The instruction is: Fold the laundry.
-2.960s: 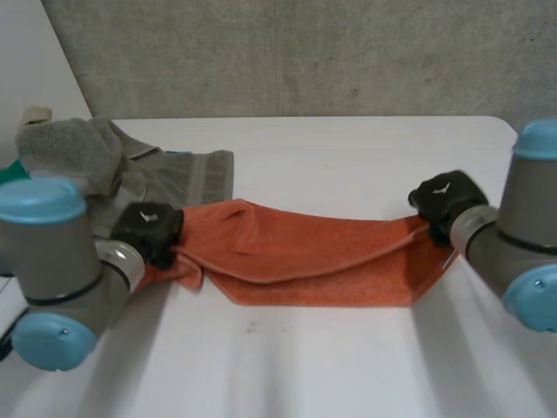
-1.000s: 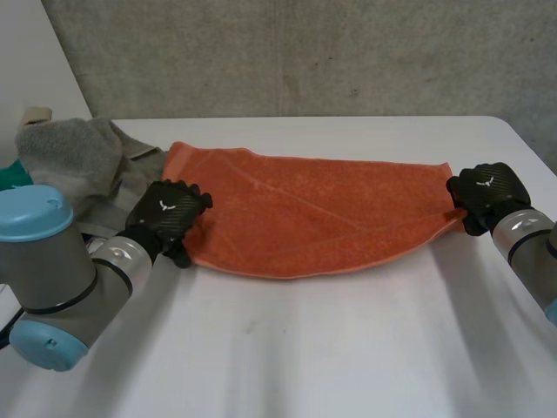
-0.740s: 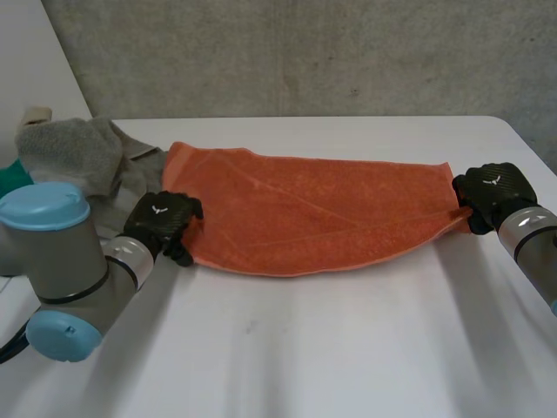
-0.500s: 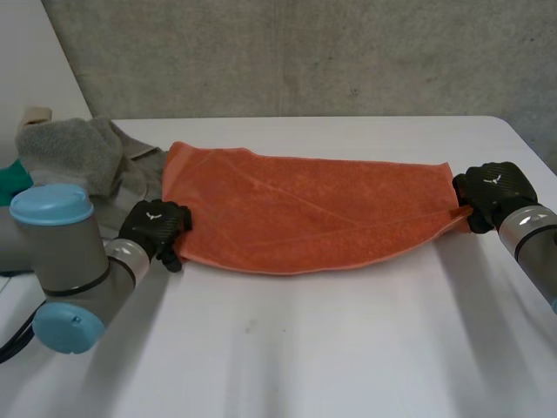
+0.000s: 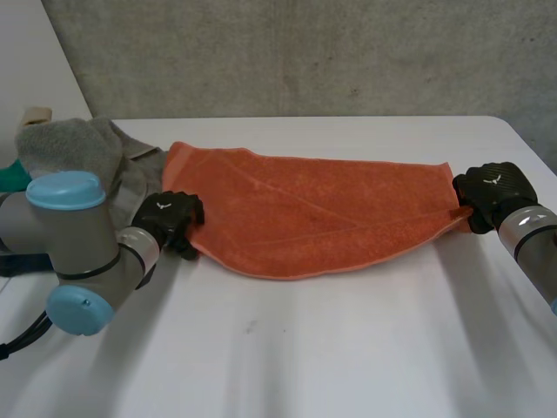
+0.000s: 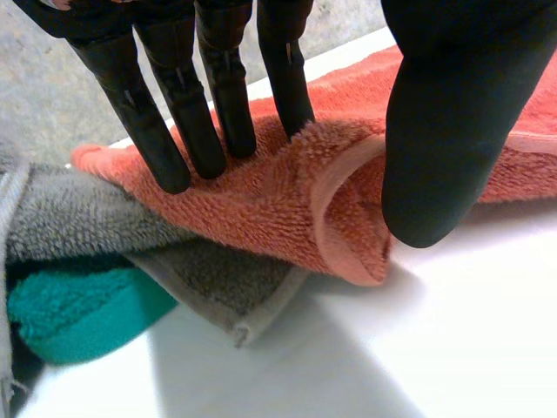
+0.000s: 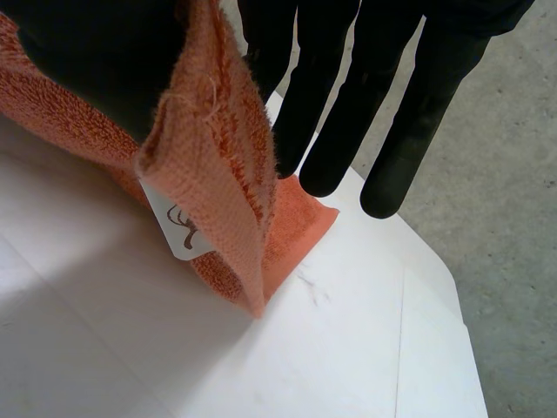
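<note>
Orange towel [image 5: 313, 218] is laid across the white counter [image 5: 348, 348], its left edge pinched by the left hand [image 5: 170, 218], its right edge by the right hand [image 5: 489, 193]. Grey towels [image 5: 78, 157] are overlapped at its left; bare counter is seen in front.

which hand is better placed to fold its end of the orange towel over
Right hand, probably: it pinches the orange towel's corner upright on bare table, while the left hand's end overlaps the grey towel.

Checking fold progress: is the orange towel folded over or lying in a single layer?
Single layer: the orange towel lies spread out from the corner that the right hand pinches.
</note>
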You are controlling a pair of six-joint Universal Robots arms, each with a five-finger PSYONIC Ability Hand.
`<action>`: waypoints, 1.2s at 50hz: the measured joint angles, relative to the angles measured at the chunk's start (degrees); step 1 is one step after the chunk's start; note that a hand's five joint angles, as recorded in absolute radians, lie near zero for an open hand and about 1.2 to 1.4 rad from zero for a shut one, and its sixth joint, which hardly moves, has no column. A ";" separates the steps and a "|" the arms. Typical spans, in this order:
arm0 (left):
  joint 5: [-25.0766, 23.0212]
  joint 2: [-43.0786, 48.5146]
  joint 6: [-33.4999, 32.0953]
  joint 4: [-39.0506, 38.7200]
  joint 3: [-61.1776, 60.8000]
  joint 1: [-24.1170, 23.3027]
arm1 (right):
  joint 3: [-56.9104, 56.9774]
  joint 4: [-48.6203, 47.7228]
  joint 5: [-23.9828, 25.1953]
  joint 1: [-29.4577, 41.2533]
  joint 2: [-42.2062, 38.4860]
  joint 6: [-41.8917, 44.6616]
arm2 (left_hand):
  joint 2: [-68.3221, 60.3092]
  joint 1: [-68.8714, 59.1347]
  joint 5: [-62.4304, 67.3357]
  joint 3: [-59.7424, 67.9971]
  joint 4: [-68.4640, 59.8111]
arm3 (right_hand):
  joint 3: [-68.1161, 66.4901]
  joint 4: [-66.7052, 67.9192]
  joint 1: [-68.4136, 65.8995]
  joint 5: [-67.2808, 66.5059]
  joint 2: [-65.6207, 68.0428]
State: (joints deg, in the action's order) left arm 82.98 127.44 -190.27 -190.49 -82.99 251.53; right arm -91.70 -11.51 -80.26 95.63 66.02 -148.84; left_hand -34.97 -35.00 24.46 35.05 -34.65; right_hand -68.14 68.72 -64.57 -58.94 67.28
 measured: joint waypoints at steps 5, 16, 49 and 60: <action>0.35 1.00 -0.75 1.35 1.11 -0.20 | 0.03 0.00 -0.03 0.18 -0.18 0.10 | 1.01 0.27 -1.15 -0.81 0.86 | 0.00 0.00 0.00 0.00 0.00; 4.82 2.56 -1.23 2.43 4.61 0.03 | 0.08 0.35 -0.18 -0.09 0.19 0.25 | -31.92 -31.36 25.96 31.97 -32.83 | 0.00 0.00 0.00 0.00 0.00; 0.75 -24.35 -34.27 19.67 -2.45 0.01 | 14.85 40.84 4.25 -3.92 11.04 21.39 | -33.50 -31.36 25.95 33.06 -33.96 | 0.00 0.00 0.00 0.00 0.00; -0.33 -6.56 -40.28 4.77 22.45 -1.30 | 35.55 24.65 -5.28 -0.09 -4.20 11.11 | -33.56 -31.36 25.95 33.15 -34.17 | -0.01 0.00 0.00 0.00 0.00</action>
State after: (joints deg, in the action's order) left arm 82.66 120.87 -230.55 -185.72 -60.54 250.23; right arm -56.15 13.13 -85.53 95.54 61.83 -137.72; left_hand -68.53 -66.36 50.42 68.20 -68.82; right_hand -68.15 68.72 -64.57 -58.94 67.28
